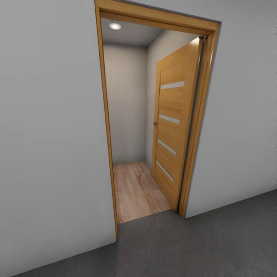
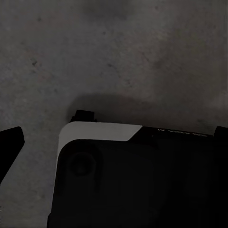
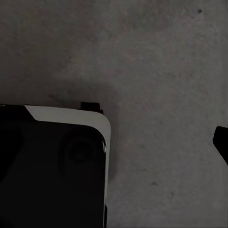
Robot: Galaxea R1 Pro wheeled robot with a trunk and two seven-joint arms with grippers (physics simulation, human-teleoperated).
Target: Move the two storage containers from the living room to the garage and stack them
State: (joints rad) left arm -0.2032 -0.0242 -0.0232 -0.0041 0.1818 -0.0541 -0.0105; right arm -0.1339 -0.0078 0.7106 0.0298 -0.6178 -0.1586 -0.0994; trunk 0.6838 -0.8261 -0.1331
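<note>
Head view: robot stands on the dark grey concrete floor (image 1: 215, 246) of the garage, facing a pale grey wall (image 1: 50, 134) w/ an open doorway. Wood door frame (image 1: 105, 127) runs from approx 11 to 7 o'clock on one side, 1 to 5 on the other. The door leaf (image 1: 171, 127), wood w/ four pale strips, is swung inward and sits at approx 3 o'clock inside the opening. Beyond it a short passage w/ light wood plank flooring (image 1: 134, 190) and a ceiling light (image 1: 114, 26) at 12. No storage containers to point at here; judging by the task they're probably thru that door, toward the living room.

Left wrist view: concrete floor and the robot's own base (image 2: 133, 175), dark w/ a pale corner. A dark tip of the left end effector (image 2: 10, 145) at 9 o'clock; can't tell how wide it's set.

Right wrist view: same floor, base corner (image 3: 52, 166), a dark tip of the right end effector (image 3: 222, 142) at 3 o'clock; opening can't be told either.

Step in hand, prob: drive thru. Line the base up square w/ the opening first; the gap looks narrow, tightest near the door leaf edge at 4–5 o'clock and the frame post at 7. Keep arms tucked.
</note>
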